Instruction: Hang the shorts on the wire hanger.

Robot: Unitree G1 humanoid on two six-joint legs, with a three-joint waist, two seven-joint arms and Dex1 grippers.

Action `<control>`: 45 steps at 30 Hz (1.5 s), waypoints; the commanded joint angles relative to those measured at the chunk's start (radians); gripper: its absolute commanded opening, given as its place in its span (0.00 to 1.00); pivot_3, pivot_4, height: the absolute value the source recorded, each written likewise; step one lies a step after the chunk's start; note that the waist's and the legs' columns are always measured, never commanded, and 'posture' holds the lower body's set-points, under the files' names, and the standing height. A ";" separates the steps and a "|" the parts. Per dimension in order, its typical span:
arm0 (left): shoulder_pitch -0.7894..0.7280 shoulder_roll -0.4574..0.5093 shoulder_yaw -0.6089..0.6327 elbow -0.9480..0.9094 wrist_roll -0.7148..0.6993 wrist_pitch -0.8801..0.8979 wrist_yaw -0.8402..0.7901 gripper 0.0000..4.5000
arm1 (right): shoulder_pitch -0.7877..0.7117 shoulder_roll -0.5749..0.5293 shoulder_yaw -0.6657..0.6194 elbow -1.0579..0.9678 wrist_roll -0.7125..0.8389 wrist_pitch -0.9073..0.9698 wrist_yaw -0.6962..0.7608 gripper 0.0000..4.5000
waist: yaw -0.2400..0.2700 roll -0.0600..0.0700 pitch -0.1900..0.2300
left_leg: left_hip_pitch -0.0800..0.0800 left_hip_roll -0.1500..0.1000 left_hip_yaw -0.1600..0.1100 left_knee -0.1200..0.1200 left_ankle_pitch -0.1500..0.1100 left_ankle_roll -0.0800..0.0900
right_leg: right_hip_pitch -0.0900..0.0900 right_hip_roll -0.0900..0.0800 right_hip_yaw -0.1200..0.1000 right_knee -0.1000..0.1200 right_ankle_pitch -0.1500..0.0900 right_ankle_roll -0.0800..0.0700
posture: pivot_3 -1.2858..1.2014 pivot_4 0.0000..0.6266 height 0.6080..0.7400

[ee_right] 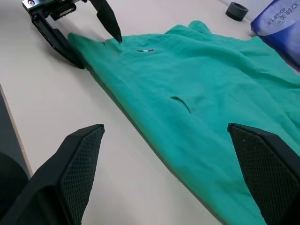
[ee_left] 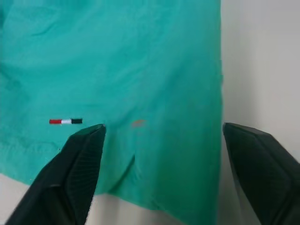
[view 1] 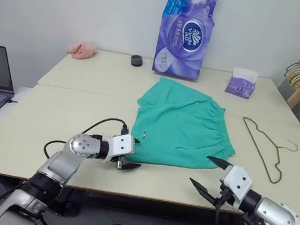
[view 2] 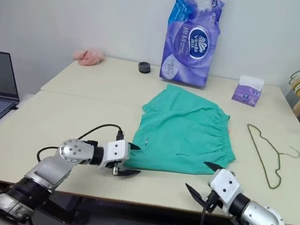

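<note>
Shorts (view 1: 182,126): teal, flat mid-table (view 1: 51,125), wire hanger (view 1: 264,145) beside. Soft, limp, light (will sag); take by gathered waistband. Left end effector (view 1: 131,152) open astride near corner; right end effector (view 1: 209,173) open, empty.

Shorts (view 1: 183,124) left of wire hanger (view 1: 264,143)

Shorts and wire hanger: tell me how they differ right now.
The shorts are a broad teal cloth; the hanger is a thin bare wire outline. The left tool straddles the shorts' near corner, while the hanger lies alone to the right, apart from both tools. Both lie flat on the table.
</note>
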State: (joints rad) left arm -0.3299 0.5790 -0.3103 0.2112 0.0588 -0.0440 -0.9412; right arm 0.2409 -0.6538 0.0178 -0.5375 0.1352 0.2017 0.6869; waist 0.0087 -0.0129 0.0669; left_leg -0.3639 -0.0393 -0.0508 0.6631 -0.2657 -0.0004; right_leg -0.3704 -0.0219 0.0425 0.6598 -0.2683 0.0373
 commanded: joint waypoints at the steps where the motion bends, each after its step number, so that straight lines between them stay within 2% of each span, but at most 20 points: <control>1: -0.029 0.000 0.009 0.066 0.050 -0.015 0.053 0.62 | -0.033 -0.043 -0.031 0.056 -0.067 -0.077 -0.005 1.00 | -0.003 0.000 0.000 | 0.000 0.000 0.000 0.000 0.000 0.000 | 0.000 0.000 0.000 0.000 0.000 0.000 | 0.50 0.07 1.00; 6: -0.053 -0.014 0.037 0.095 0.032 -0.028 0.083 0.29 | -0.086 -0.109 -0.029 0.167 -0.145 -0.167 0.009 1.00 | -0.010 0.000 0.000 | 0.000 0.000 0.000 -0.001 0.000 0.000 | -0.001 0.000 0.000 0.001 0.000 0.000 | 0.50 0.07 1.00; 10: -0.068 -0.029 0.058 0.088 0.002 -0.027 0.085 0.03 | -0.187 -0.170 0.013 0.320 -0.254 -0.274 0.009 1.00 | -0.012 -0.002 0.002 | 0.000 0.000 0.000 -0.001 0.000 0.000 | -0.002 0.001 0.000 0.001 0.000 0.000 | 0.50 0.07 1.00; 15: -0.089 -0.046 0.087 0.056 -0.039 0.008 0.076 0.01 | -0.365 -0.226 0.134 0.574 -0.451 -0.497 -0.024 1.00 | -0.013 -0.002 0.003 | -0.001 0.000 0.001 -0.002 0.000 0.000 | -0.002 0.001 0.000 0.001 0.000 -0.001 | 0.50 0.06 1.00; 21: -0.111 -0.037 0.097 0.053 -0.043 0.007 0.062 0.01 | -0.576 -0.197 0.270 0.859 -0.626 -0.673 -0.104 1.00 | -0.017 -0.003 0.003 | 0.000 0.000 0.001 -0.002 0.000 0.000 | -0.002 0.001 0.001 0.002 0.002 -0.004 | 0.51 0.05 1.00; 25: -0.110 -0.032 0.106 0.044 -0.044 0.003 0.050 0.01 | -0.671 -0.151 0.309 0.988 -0.666 -0.707 -0.144 1.00 | -0.019 -0.003 0.002 | 0.000 0.000 0.001 -0.002 0.000 0.000 | -0.002 0.001 0.001 0.002 0.003 -0.006 | 0.51 0.06 1.00; 28: -0.103 -0.020 0.112 0.035 -0.046 -0.001 0.037 0.00 | -0.711 -0.122 0.317 1.032 -0.647 -0.711 -0.124 0.86 | -0.020 -0.004 0.002 | 0.000 0.000 0.001 -0.002 0.000 0.000 | -0.002 0.001 0.001 0.002 0.003 -0.006 | 0.51 0.06 1.00; 30: -0.097 -0.008 0.114 0.034 -0.049 -0.003 0.023 0.00 | -0.720 -0.114 0.314 1.044 -0.623 -0.702 -0.096 0.73 | -0.021 -0.004 0.002 | 0.000 0.000 0.001 -0.002 0.000 0.000 | -0.002 0.001 0.001 0.002 0.003 -0.006 | 0.51 0.06 1.00; 35: -0.079 0.032 0.109 0.029 -0.067 -0.018 -0.035 0.00 | -0.717 -0.117 0.302 1.035 -0.576 -0.674 -0.023 0.34 | -0.026 -0.003 0.003 | 0.000 0.000 0.001 -0.002 0.000 0.000 | -0.002 0.001 0.001 0.003 0.003 -0.006 | 0.51 0.06 1.00; 39: -0.044 0.101 0.087 -0.005 -0.098 -0.033 -0.167 0.00 | -0.694 -0.138 0.295 0.955 -0.533 -0.655 0.057 0.04 | -0.029 -0.003 0.003 | 0.000 0.000 0.000 -0.002 0.000 0.000 | -0.002 0.000 0.001 0.003 0.003 -0.007 | 0.51 0.06 1.00; 40: -0.037 0.112 0.084 -0.015 -0.104 -0.034 -0.190 0.00 | -0.690 -0.140 0.292 0.940 -0.528 -0.649 0.067 0.01 | -0.033 -0.003 0.003 | -0.001 0.000 0.001 -0.002 0.000 0.000 | -0.003 0.000 0.001 0.003 0.002 -0.007 | 0.51 0.07 1.00; 45: 0.032 0.235 0.077 -0.138 -0.197 0.056 -0.404 0.00 | -0.627 -0.207 0.278 0.751 -0.418 -0.569 0.247 0.01 | -0.037 -0.001 0.005 | -0.001 0.001 0.000 -0.003 -0.001 -0.001 | -0.003 0.000 0.000 0.003 0.001 -0.009 | 0.51 0.08 1.00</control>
State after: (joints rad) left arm -0.3023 0.7830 -0.2382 0.1247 -0.1021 -0.0164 -1.2846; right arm -0.3919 -0.8314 0.3329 0.2848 -0.3267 -0.3995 0.8777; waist -0.0285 -0.0141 0.0718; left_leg -0.3645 -0.0382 -0.0508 0.6604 -0.2676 -0.0006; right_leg -0.3735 -0.0215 0.0429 0.6630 -0.2676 0.0281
